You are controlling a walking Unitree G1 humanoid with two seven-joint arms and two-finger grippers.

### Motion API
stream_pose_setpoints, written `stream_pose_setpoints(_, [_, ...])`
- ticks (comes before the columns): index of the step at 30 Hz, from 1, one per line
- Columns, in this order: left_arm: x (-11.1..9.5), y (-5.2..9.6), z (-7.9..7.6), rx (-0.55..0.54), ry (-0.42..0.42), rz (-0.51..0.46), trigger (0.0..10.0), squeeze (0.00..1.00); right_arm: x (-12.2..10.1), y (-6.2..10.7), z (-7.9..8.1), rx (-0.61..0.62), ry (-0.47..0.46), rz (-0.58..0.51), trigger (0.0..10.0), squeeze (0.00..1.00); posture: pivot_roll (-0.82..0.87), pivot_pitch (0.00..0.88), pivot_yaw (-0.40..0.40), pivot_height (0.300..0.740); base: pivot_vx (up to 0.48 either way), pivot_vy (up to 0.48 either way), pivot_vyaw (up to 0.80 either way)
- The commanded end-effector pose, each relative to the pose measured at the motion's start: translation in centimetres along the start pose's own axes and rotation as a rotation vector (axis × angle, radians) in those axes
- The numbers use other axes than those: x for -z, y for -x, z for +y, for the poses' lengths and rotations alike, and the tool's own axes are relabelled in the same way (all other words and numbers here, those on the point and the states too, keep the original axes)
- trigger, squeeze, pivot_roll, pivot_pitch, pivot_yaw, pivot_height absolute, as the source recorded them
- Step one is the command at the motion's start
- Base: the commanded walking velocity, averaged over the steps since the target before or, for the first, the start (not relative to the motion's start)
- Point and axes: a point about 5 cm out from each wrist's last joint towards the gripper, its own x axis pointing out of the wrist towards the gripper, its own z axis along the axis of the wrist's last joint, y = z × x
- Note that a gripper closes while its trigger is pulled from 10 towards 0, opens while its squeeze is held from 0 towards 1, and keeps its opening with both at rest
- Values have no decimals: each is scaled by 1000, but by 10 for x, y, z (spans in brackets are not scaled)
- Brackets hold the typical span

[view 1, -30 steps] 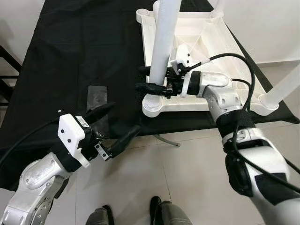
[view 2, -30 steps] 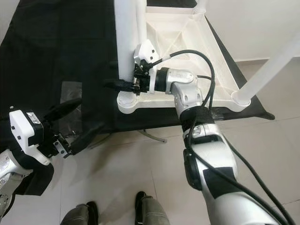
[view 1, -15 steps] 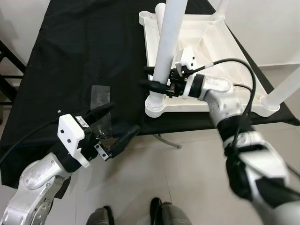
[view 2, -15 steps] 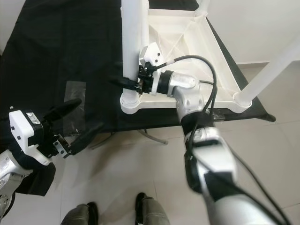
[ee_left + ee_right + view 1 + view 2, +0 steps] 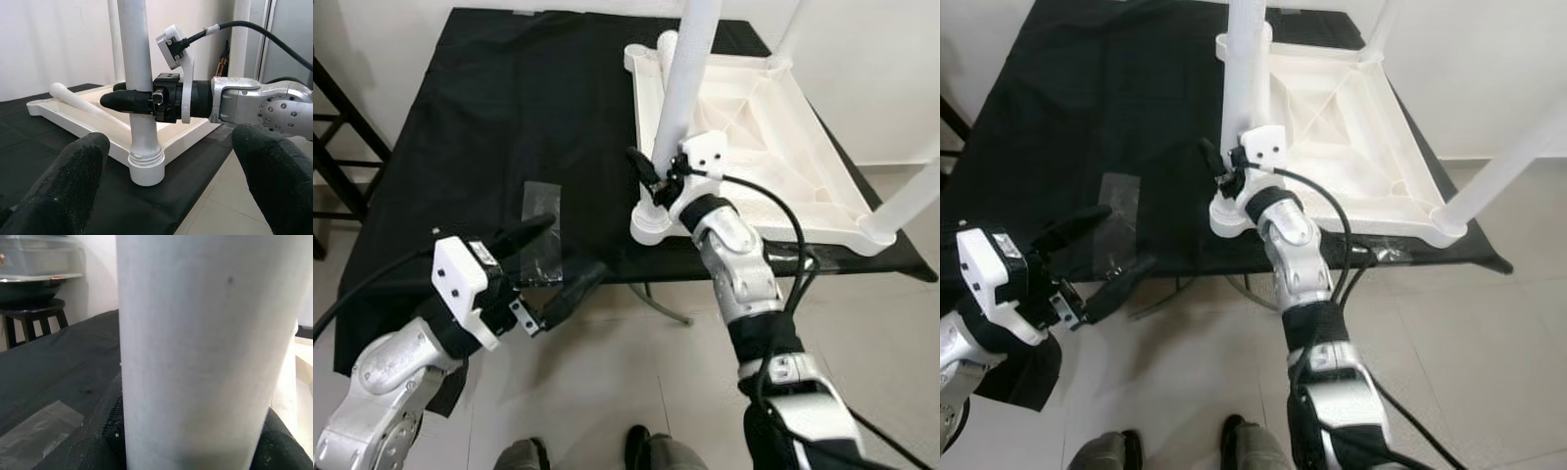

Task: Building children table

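A white children's table (image 5: 773,147) lies upside down on a black-clothed table (image 5: 489,108), with its legs pointing up. My right gripper (image 5: 646,176) is shut on the near-left leg (image 5: 683,88), just above its socket at the corner. The left wrist view shows its black fingers (image 5: 124,100) clamped on either side of that leg (image 5: 139,58). In the right wrist view the white leg (image 5: 195,347) is pressed up close. My left gripper (image 5: 570,250) is open and holds nothing. It hovers off the front edge of the black cloth, left of that corner.
Another leg (image 5: 906,201) rises at the near-right corner and one more (image 5: 793,29) at the back. A loose white leg (image 5: 83,100) lies inside the upturned top. A clear plastic bag (image 5: 540,211) lies on the cloth. A black stool (image 5: 342,147) stands to the left.
The view of the room has shifted, so the camera moved. My right arm now reaches the leg from below rather than from the right, still clamped on it. The left gripper has kept its pose.
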Motion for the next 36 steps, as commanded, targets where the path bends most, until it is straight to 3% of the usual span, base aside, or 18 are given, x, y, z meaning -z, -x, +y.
stream_pose_setpoints(1, [1, 0, -1, 12, -7, 11, 10000, 0, 29, 9, 6, -57, -9, 168, 10000, 1000, 60, 264, -108, 740, 0, 0, 0])
stream_pose_setpoints(7, [0, -1, 0, 13, -9, 7, 10000, 0, 8, -1, 6, -191, -4, 100, 10000, 976, 60, 260, -108, 740, 0, 0, 0])
stream_pose_setpoints(8, [0, -1, -1, 13, -9, 6, 10000, 0, -2, -5, 3, -268, 24, 69, 10000, 0, 61, 260, -108, 740, 0, 0, 0])
stream_pose_setpoints(9, [0, -1, -1, 13, -9, 6, 10000, 0, -11, -7, 1, -362, 51, 49, 10000, 0, 62, 258, -109, 740, 0, 0, 0])
stream_pose_setpoints(10, [0, -1, -1, 13, -9, 6, 10000, 0, -11, -7, 1, -362, 51, 49, 10000, 0, 62, 258, -109, 740, 0, 0, 0])
stream_pose_setpoints(11, [0, -2, -1, 13, -11, 6, 10000, 0, -21, -7, -3, -542, 86, 42, 10000, 0, 63, 257, -110, 740, 0, 0, 0])
stream_pose_setpoints(12, [0, -2, -1, 13, -12, 6, 10000, 0, -23, -6, -4, -582, 93, 43, 10000, 0, 63, 257, -110, 740, 0, 0, 0])
stream_pose_setpoints(16, [0, -2, -1, 13, -13, 5, 10000, 0, -27, -5, -5, -647, 120, 52, 10000, 0, 66, 258, -112, 740, 0, 0, 0])
stream_pose_setpoints(18, [0, -2, -2, 12, -14, 4, 10000, 0, -32, -3, -5, -758, 132, 50, 10000, 0, 72, 259, -113, 740, 0, 0, 0])
stream_pose_setpoints(23, [-1, -2, -2, 9, -18, 4, 10000, 0, -37, -3, -7, -864, 136, 54, 10000, 0, 76, 260, -115, 740, 0, 0, 0])
stream_pose_setpoints(24, [-2, -2, -2, 7, -19, 4, 10000, 0, -42, -3, -9, -936, 142, 57, 10000, 0, 77, 262, -116, 740, 0, 0, 0])
stream_pose_setpoints(30, [-2, -1, -2, 6, -16, 5, 10000, 0, -47, -4, -10, -1002, 134, 56, 10000, 0, 77, 263, -116, 740, 0, 0, 0])
stream_pose_setpoints(31, [-2, -2, -2, 6, -16, 5, 10000, 0, -47, -4, -10, -1005, 131, 52, 3843, 0, 76, 264, -116, 740, 0, 0, 0])
stream_pose_setpoints(32, [-2, -2, -2, 6, -15, 5, 10000, 0, -47, -4, -10, -1008, 123, 50, 0, 0, 76, 265, -115, 740, 0, 0, 0])
stream_pose_setpoints(36, [-2, -1, -3, 6, -14, 7, 10000, 0, -43, -3, -11, -988, 108, 45, 0, 0, 74, 263, -113, 740, 0, 0, 0])
